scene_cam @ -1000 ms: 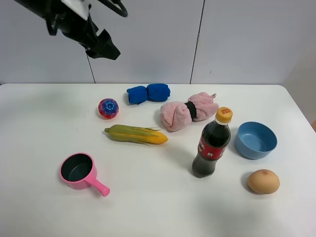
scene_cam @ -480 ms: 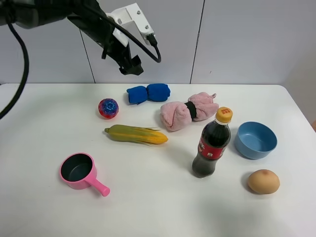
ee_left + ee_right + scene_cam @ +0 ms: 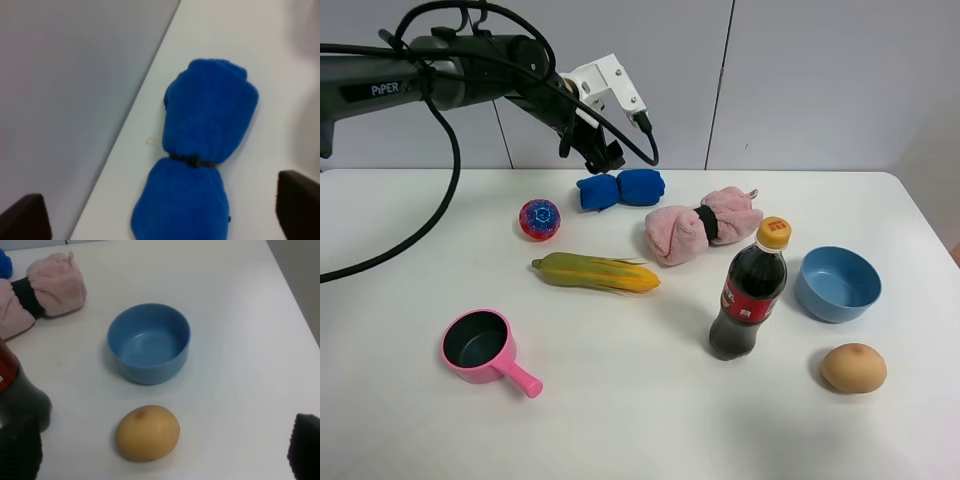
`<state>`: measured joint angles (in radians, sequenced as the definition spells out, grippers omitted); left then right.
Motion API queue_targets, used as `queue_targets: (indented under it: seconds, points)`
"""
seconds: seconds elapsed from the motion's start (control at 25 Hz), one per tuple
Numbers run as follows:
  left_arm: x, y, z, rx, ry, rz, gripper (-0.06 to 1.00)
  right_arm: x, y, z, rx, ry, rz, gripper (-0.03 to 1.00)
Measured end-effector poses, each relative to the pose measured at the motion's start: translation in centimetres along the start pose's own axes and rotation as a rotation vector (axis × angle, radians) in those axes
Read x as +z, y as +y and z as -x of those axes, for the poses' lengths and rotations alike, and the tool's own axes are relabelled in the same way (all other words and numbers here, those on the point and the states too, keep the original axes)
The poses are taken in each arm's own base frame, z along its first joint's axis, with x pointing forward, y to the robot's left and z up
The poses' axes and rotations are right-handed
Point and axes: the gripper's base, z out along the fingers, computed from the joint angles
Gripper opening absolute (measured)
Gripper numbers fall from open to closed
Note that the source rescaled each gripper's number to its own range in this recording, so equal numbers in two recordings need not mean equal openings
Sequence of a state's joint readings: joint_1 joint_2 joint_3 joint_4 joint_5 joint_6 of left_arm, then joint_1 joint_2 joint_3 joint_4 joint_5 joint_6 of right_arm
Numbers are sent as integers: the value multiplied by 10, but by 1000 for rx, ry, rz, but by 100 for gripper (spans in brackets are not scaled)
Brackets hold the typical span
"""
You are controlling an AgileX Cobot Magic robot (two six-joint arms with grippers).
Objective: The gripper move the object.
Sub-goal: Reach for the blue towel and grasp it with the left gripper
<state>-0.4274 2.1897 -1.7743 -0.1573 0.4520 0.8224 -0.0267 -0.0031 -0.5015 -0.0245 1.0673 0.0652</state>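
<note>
Left gripper [image 3: 605,157]: is hanging on the black arm marked "PIPER", just above the far edge of the blue towel, at its left lobe.
Left gripper state: jaws are standing wide apart; in the left wrist view the two black fingers [image 3: 299,200] are sitting at opposite edges with the towel between them, and are gripping nothing.
Contact: the fingers are showing clear of the towel on both sides; no touch is showing.
Blue towel [image 3: 620,188]: is lying on the table [image 3: 410,260] at its far side, close to the wall, long axis running left to right. A thin band is cinching it into two lobes.
Neighbours of blue towel: the ball [image 3: 539,219] is lying near its left end, toward the front; the pink towel [image 3: 701,224] is lying just beside its right end, toward the front.
Right gripper [image 3: 162,449]: is not showing in the high view; its wrist camera is looking down over the right part of the table.
Right gripper state: jaws are standing wide apart, fingertips at opposite edges of the wrist view, holding nothing.
Corn [image 3: 596,272]: is lying in front of the ball and the blue towel.
Pot [image 3: 478,346]: is sitting upright, front left, handle pointing front right.
Bottle [image 3: 750,292]: is standing upright in front of the pink towel.
Bowl [image 3: 837,284]: is sitting upright, just right of the bottle.
Potato [image 3: 853,367]: is lying in front of the bowl, apart from it.
</note>
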Motion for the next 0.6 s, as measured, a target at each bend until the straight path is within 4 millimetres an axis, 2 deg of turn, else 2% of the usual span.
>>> queue_targets:
  seconds: [0.32,0.6]
  points:
    - [42,-12,-22,-2,13,8,86,0,0,0,0,0,0,100]
    - [59,-15,-30,-58,-18,33,85,0,0,0,0,0,0,100]
